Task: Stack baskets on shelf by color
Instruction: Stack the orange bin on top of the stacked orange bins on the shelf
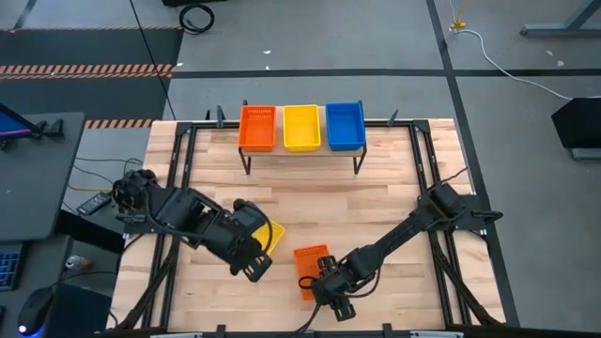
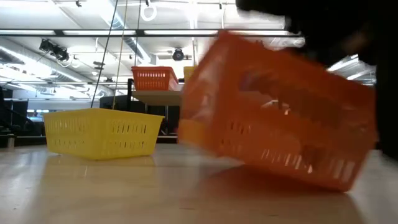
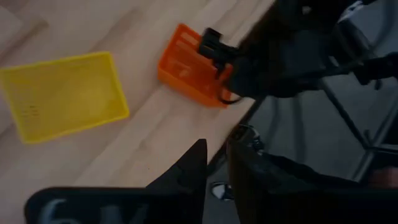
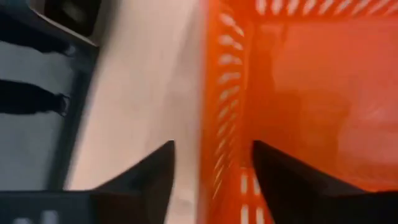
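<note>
Left gripper (image 1: 255, 269) hangs over the near-left part of the wooden counter (image 1: 376, 202), fingers almost together and holding nothing in its wrist view. A loose yellow rectangular plastic mesh basket (image 1: 268, 235) sits flat on the counter just beyond it, partly under the arm from above. To its right, the loose orange rectangular plastic mesh basket (image 1: 311, 265) lies near the front edge. Right gripper (image 1: 336, 302) is at the near end of it, jaws set fairly wide astride one mesh wall, one finger (image 4: 149, 180) outside and one inside; low view shows this basket tipped, one end off the counter, but it is not yet gripped, jaws still closing. Well beyond both grippers, the low light-wood shelf on thin black legs (image 1: 302, 150) carries an orange pile (image 1: 257, 127), a yellow pile (image 1: 301, 127) and a blue pile (image 1: 345, 125), left to right. Layer count per pile not readable. Judgement: mostly done; blue looks complete, two baskets left, orange first, then yellow.
</note>
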You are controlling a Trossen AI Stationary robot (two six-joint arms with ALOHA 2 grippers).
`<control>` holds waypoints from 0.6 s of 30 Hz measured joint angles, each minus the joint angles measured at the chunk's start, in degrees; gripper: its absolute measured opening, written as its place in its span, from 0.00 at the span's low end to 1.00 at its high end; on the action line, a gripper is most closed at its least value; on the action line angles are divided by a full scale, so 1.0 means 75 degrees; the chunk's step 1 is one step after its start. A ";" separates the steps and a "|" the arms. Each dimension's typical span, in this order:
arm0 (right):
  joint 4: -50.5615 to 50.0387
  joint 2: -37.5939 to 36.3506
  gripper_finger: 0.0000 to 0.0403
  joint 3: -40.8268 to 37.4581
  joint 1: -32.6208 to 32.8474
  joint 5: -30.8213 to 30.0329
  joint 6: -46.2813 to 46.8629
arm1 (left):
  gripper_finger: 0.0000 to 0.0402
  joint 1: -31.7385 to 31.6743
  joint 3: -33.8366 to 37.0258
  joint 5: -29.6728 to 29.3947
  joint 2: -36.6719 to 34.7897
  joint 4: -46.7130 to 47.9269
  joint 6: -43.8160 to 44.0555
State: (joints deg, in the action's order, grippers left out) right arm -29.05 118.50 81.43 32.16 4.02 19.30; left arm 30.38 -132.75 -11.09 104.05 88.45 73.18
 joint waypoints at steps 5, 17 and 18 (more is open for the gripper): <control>-0.0298 0.0039 0.12 0.0000 -0.0074 -0.0137 -0.0291 | 0.16 0.0201 0.0000 -0.0044 0.0003 -0.0278 0.0390; -0.0703 -0.1445 0.02 0.0003 -0.0970 -0.0857 -0.1634 | 0.11 0.0535 0.0000 -0.0636 0.0006 -0.0578 0.0892; -0.0759 -0.1549 0.02 -0.0003 -0.1080 -0.0883 -0.1751 | 0.10 0.0538 0.0000 -0.0696 0.0006 -0.0586 0.0892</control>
State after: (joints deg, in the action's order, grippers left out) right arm -34.74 106.88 81.41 24.07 -2.61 6.17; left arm 34.41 -132.75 -16.31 104.09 84.05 79.88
